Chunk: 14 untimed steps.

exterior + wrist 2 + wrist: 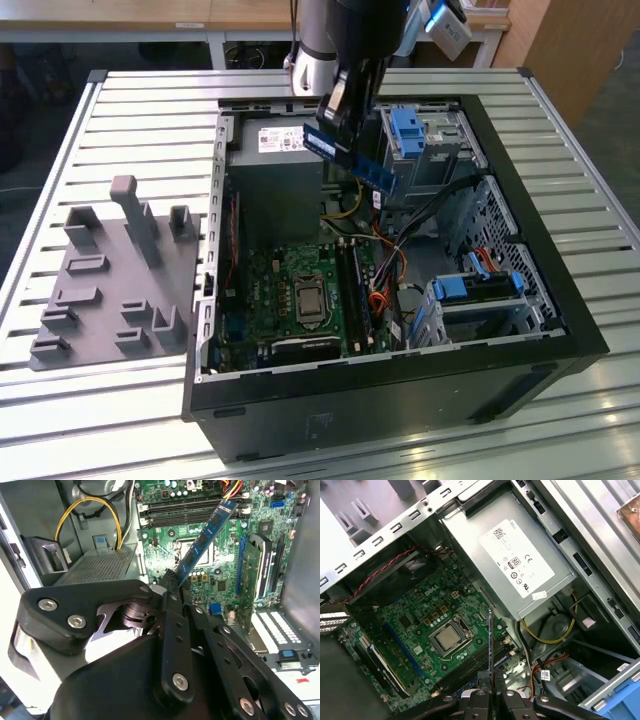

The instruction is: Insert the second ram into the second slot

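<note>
- The pincer (343,108) is closed tight on the middle of the second ram (362,160), which is tilted in mid-air
- It hangs above the open computer case (400,410), over the motherboard (270,290), clear of the memory slots (355,290)

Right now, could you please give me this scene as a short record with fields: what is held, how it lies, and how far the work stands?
holder: pincer, shut on the middle of the second ram
ram pose: tilted, in the air above the open computer case
memory slots: on the motherboard, beside the processor socket
work state: ram not yet seated in a slot
also present: power supply inside the case; grey fixture tray outside it, on the exterior view's left
</note>
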### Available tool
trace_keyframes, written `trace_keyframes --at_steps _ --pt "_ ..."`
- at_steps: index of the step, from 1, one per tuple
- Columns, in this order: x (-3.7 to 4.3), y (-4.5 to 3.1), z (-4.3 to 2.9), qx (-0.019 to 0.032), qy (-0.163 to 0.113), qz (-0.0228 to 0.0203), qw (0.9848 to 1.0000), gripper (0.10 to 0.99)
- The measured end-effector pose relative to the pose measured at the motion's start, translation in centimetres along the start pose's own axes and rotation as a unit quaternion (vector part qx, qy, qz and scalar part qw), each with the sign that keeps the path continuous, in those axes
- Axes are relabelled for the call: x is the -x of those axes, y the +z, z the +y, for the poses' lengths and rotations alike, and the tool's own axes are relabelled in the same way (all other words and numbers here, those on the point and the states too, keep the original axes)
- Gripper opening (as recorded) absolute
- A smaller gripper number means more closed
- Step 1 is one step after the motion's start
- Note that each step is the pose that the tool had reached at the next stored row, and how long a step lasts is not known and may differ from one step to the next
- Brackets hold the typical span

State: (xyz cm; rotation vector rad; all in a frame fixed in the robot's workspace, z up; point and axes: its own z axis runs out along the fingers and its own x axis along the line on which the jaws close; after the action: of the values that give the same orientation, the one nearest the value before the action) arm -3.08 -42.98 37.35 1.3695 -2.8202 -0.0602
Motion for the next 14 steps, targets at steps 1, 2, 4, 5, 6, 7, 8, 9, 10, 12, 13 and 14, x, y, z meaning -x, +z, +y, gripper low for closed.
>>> trace_keyframes --at_steps 1,2,4,5,6,7,8,9,10,12,13,14 --pt "0.0 0.0 0.0 -0.0001 0.004 -0.0001 1.0 0.137" --pt "0.0 0.0 0.0 -0.0001 0.009 -0.0004 1.0 0.137" --pt "0.0 0.0 0.0 -0.0002 0.018 -0.0007 0.9998 0.137" --pt "0.0 0.0 0.0 -0.0003 0.023 -0.0009 0.9997 0.137" --pt "0.0 0.0 0.0 -0.0004 0.027 -0.001 0.9996 0.137" --pt "0.0 0.0 0.0 -0.0004 0.032 -0.0012 0.9995 0.137" --pt "0.0 0.0 0.0 -0.0004 0.036 -0.0013 0.9993 0.137" --pt "0.0 0.0 0.0 -0.0005 0.041 -0.0015 0.9992 0.137" --pt "0.0 0.0 0.0 -0.0005 0.045 -0.0017 0.999 0.137" --pt "0.0 0.0 0.0 -0.0006 0.054 -0.002 0.9986 0.137" --pt "0.0 0.0 0.0 -0.0007 0.058 -0.0022 0.9983 0.137" --pt "0.0 0.0 0.0 -0.0007 0.062 -0.0023 0.9981 0.137"
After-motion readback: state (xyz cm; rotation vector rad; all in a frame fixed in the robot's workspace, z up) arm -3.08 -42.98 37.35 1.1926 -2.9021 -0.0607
